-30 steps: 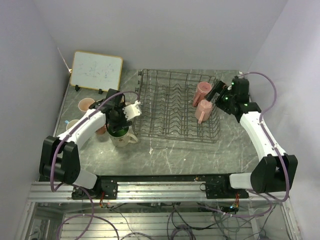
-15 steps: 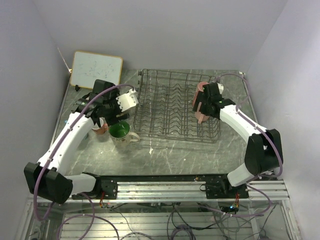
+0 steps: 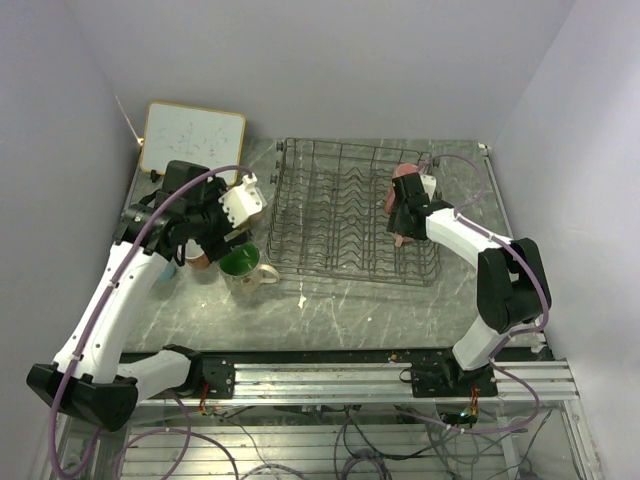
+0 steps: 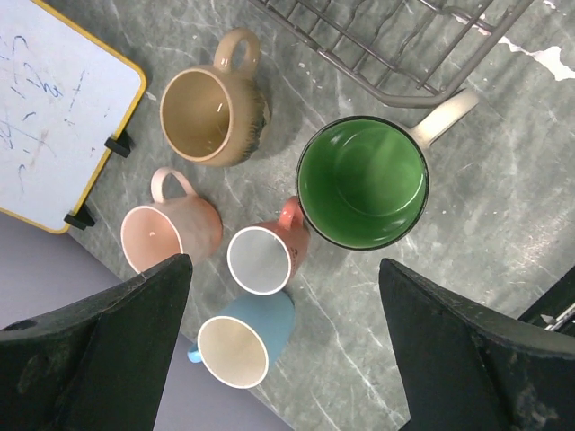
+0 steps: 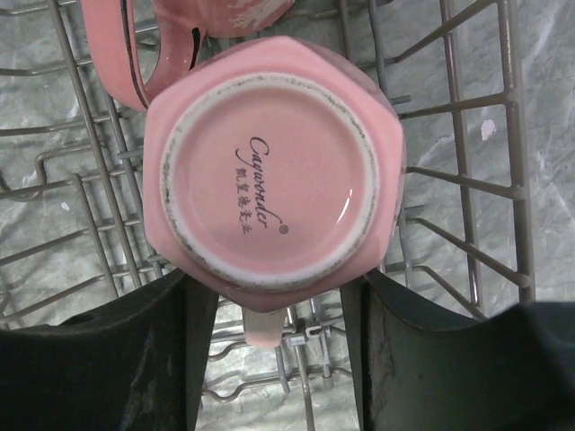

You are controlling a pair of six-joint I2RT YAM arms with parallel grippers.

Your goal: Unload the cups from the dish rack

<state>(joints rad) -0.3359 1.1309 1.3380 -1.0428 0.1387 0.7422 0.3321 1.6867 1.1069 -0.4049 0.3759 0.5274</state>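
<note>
Five cups stand on the table under my open left gripper [image 4: 286, 269], which hangs high above them: a tan one [image 4: 211, 112], a pink one [image 4: 166, 235], a salmon one [image 4: 265, 256], a light blue one [image 4: 243, 346] and a green-lined cream one [image 4: 362, 182]. In the dish rack [image 3: 330, 215] an upturned pink cup [image 5: 269, 171] shows its stamped base. My right gripper [image 5: 274, 296] is closing on it, with the handle between the fingers. A second pink cup [image 3: 404, 175] sits behind it in the rack.
A wood-framed whiteboard [image 3: 192, 142] leans at the back left, close to the standing cups. The rack's wire corner [image 4: 404, 54] lies just beside the green-lined cup [image 3: 240, 262]. Grey walls close in on the left, back and right.
My left gripper opened wider and rose away from the green-lined cup toward the back left. My right gripper swung into the rack and began closing on the front pink cup's handle.
</note>
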